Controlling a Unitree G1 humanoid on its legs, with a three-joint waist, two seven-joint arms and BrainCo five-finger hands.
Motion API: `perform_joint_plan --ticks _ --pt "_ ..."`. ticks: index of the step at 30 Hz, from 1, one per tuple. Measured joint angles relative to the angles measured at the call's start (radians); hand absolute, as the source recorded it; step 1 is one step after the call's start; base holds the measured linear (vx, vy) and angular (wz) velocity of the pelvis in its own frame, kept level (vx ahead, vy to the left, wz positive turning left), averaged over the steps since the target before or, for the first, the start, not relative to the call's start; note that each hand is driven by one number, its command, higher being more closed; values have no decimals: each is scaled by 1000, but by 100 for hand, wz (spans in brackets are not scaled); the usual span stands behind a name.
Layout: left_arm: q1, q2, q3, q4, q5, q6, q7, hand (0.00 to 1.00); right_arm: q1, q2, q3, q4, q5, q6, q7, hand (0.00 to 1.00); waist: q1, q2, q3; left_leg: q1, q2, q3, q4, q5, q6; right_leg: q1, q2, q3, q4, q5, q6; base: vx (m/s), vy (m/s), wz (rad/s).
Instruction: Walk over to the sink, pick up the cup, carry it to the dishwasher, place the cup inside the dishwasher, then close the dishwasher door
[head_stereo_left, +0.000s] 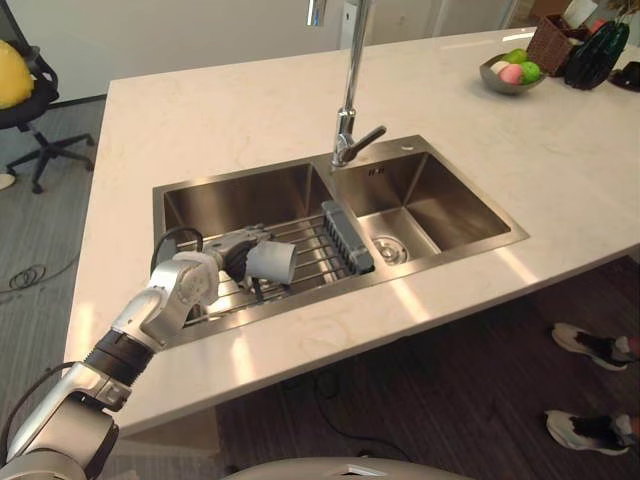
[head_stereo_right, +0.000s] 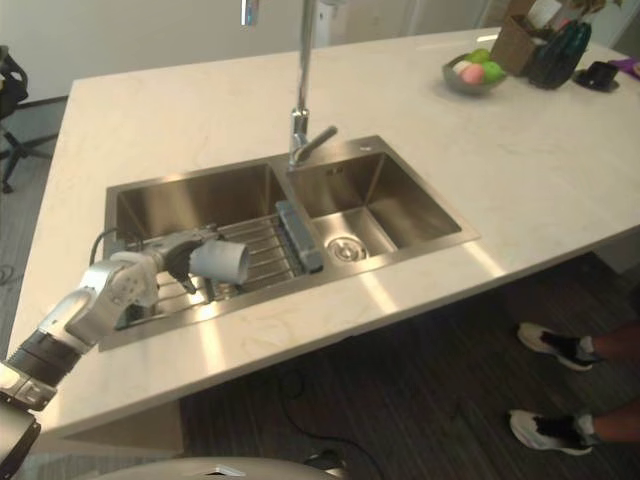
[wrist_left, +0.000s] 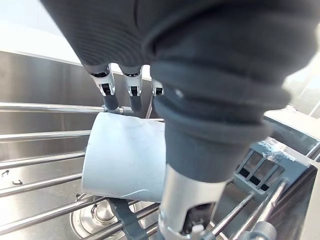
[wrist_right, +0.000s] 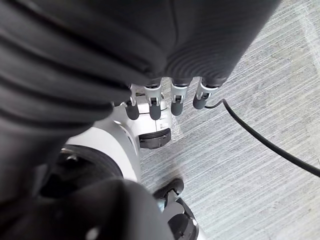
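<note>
A pale grey cup (head_stereo_left: 270, 262) lies on its side on the wire rack (head_stereo_left: 312, 245) over the left basin of the steel double sink (head_stereo_left: 230, 198). My left hand (head_stereo_left: 228, 256) reaches into that basin from the left and is open around the cup. In the left wrist view its fingers (wrist_left: 111, 95) reach over the cup's (wrist_left: 125, 162) far side and the thumb (wrist_left: 195, 195) is at the near side. The cup's open end points right, toward the basin divider. My right hand (wrist_right: 152, 107) hangs low beside my body above the floor, fingers relaxed, holding nothing.
A tall faucet (head_stereo_left: 350, 100) rises behind the divider. A grey slotted holder (head_stereo_left: 347, 238) sits at the rack's right end. On the counter's far right are a fruit bowl (head_stereo_left: 512, 72) and a basket (head_stereo_left: 553, 42). A person's shoes (head_stereo_left: 590, 345) show right of the counter, an office chair (head_stereo_left: 25, 90) far left.
</note>
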Motion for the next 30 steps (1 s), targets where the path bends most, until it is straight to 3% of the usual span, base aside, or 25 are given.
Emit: perform_joint_plan --ticks 15,30 --pt "-75 -9 -41 188 2 41 6 0 -14 3 8 -2 0 11 -5 0 -34 -7 -4 1 0 28 0 0 0 -15 0 23 2 6 0 -2 2 -3" --pt "-99 -53 -22 342 65 48 19 0 -14 4 8 -2 0 9 -5 0 -35 -13 -3 1 0 27 0 0 0 -14 0 25 1 8 0 0 0 0"
